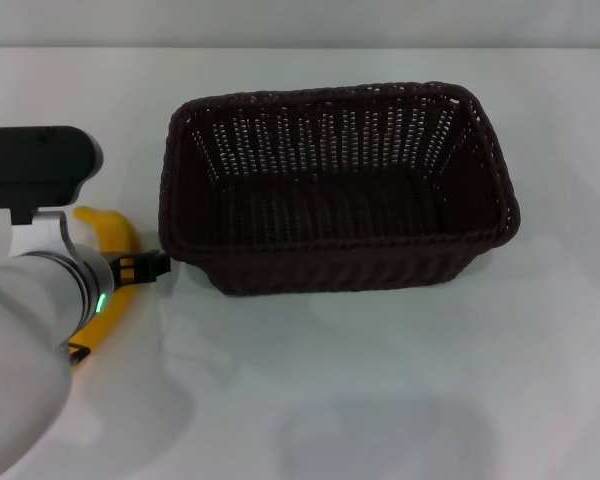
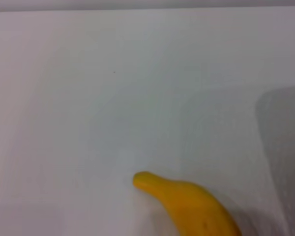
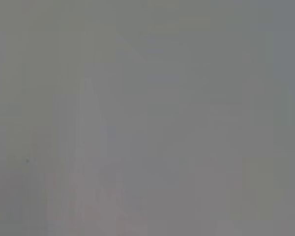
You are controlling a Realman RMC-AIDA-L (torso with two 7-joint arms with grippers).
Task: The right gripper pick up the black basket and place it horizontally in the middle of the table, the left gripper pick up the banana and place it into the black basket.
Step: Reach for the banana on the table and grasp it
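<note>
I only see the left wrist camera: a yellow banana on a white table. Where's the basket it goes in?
Observer: The dark woven wicker basket stands in the middle of the white table, right of the curved yellow banana, with its long side across the head view.
Operator: Is anything in it?
Observer: No, it is empty; only its bare woven floor shows.
Operator: Where's my arm?
Observer: The left gripper is over the banana's middle, close by the basket's left end. I cannot tell if it touches the basket. The right gripper shows in no view.
</note>
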